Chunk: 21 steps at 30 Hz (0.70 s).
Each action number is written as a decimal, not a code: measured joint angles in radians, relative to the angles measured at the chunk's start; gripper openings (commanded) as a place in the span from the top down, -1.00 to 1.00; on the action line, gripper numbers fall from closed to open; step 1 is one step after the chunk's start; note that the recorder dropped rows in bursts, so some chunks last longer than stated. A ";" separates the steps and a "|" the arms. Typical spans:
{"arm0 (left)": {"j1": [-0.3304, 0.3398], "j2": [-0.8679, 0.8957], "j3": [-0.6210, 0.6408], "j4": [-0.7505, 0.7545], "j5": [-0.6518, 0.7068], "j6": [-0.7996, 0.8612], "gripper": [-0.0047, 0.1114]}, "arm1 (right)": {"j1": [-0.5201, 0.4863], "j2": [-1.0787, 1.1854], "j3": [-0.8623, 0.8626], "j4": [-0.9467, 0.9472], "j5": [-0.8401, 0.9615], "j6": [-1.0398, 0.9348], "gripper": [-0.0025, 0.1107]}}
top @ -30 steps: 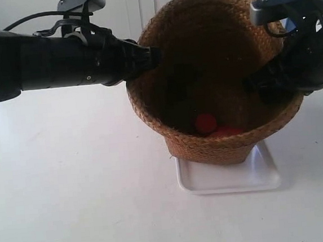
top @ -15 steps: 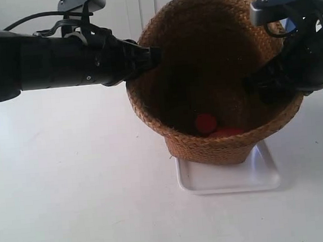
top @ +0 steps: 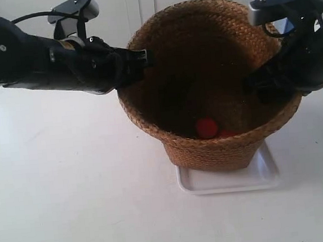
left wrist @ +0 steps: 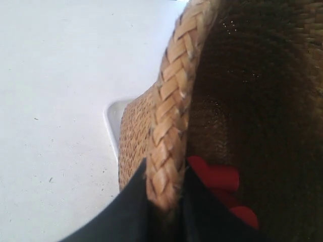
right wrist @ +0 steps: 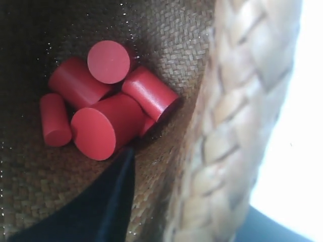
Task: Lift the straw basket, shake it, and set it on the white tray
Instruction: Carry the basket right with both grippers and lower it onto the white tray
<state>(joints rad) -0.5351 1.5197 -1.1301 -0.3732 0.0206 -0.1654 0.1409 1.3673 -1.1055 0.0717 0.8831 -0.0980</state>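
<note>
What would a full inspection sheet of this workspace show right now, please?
Surface: white table, matte.
Job's things: straw basket upright, covering the far part of the white tray; contact not visible.
Clutter: red cylinders inside the basket.
Grippers: left gripper clamps the basket rim; right gripper clamps the opposite rim.
Cables: black cable loops above the arm at the exterior view's left.
Surroundings: pale panelled wall behind.

The arm at the exterior view's left (top: 43, 58) has swung from level to sloping down toward the rim. The straw basket (top: 220, 150) has shifted slightly toward that side and sunk lower, its base now hiding more of the white tray (top: 229, 182).
</note>
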 measured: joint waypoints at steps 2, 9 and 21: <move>-0.005 0.000 -0.001 0.035 0.000 -0.048 0.92 | 0.000 0.000 0.000 0.000 0.000 0.000 0.96; -0.008 0.002 -0.002 0.059 -0.005 -0.136 0.92 | 0.000 0.000 0.000 -0.002 0.000 -0.002 0.96; -0.008 0.019 -0.006 0.055 -0.021 -0.257 0.92 | 0.000 0.001 0.000 0.054 -0.104 -0.012 0.96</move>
<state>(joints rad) -0.5436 1.5386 -1.1356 -0.3179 0.0000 -0.4227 0.1409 1.3682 -1.1055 0.1256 0.7790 -0.1099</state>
